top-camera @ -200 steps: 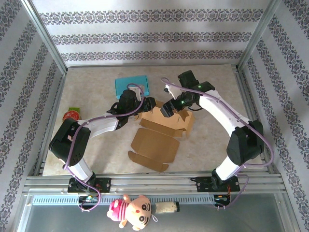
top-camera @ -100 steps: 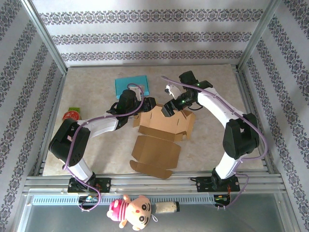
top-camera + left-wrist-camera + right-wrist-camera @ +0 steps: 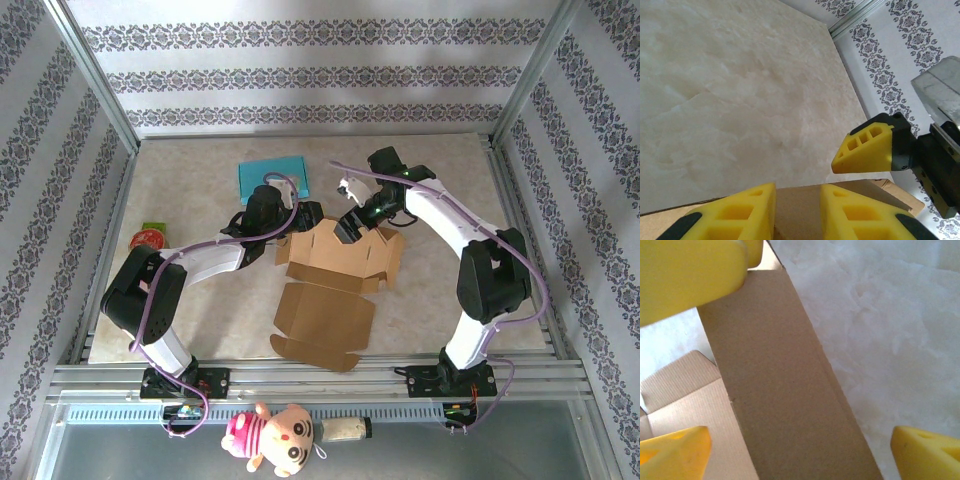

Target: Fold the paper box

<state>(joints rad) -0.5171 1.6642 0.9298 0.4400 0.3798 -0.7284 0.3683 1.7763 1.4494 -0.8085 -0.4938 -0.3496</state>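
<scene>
Brown cardboard paper box [image 3: 335, 262] sits half-folded in the middle of the desk [image 3: 190, 290], lid flap flat toward me. My left hand [image 3: 797, 200] hangs part open over its far wall, while my right hand [image 3: 800, 450] straddles the neighbouring panel, spread wide, gripping nothing

In the right wrist view the right gripper [image 3: 800, 436] shows just two yellow finger corners, cut off by the bottom edge, and the paper box [image 3: 785, 390] runs out of the picture between them. A blurred yellow mass [image 3: 690, 275] at the top left is probably a finger of the left gripper [image 3: 797, 190]. In the left wrist view, that gripper's fingers [image 3: 735, 212] are cropped at the bottom, but they don't pinch the card. Overhead, the red thing [image 3: 147, 239] by the left wall is too small to name, and the arm hides the teal sheet's [image 3: 270, 178] near corner.
</scene>
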